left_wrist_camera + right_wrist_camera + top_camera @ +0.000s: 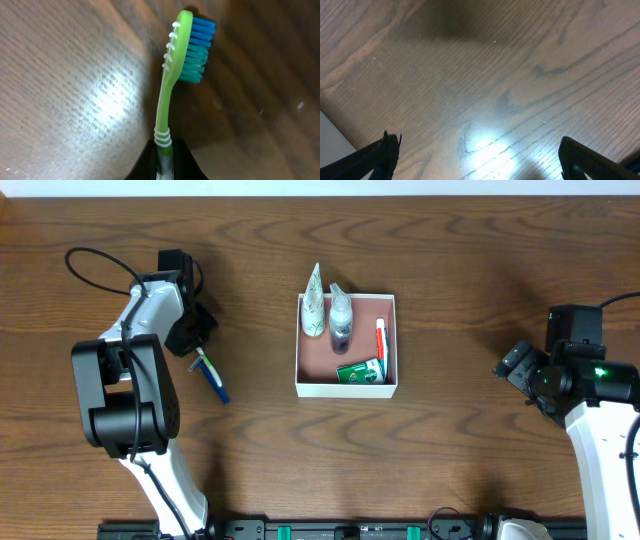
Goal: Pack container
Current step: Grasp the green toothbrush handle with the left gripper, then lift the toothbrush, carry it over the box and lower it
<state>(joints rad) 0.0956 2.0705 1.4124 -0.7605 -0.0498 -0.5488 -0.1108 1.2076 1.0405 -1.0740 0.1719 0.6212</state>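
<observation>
Your container (330, 389) sits just above the middle of the overhead frame, on the wooden table (450, 260). In its upper left corner stand a white cone-shaped bottle (315, 305) and, touching it on the right, a clear bottle (341, 318) with dark liquid; both tops reach past the upper wall. A red and white tube (380, 340) lies along the right wall, and a green packet (360, 371) lies in the lower right corner, just below the tube. The lower left part of the pink-brown floor is bare.

Left of the container, well apart from it, you see a toothbrush (211, 374) running diagonally toward the lower right. Your left gripper (196, 345) is at its upper end. In the left wrist view the gripper (164, 160) is pressed together on the toothbrush (165, 100), pinching the green handle just below its white ribs; the blue and teal bristles face right at the top of the frame. You cannot tell whether the brush touches the table.

At the right edge of the overhead frame, your right gripper (518, 366) is far from the container. Its wrist view shows the gripper (480, 160) spread wide, one finger (380, 155) at each lower corner, with only wood grain between them.
</observation>
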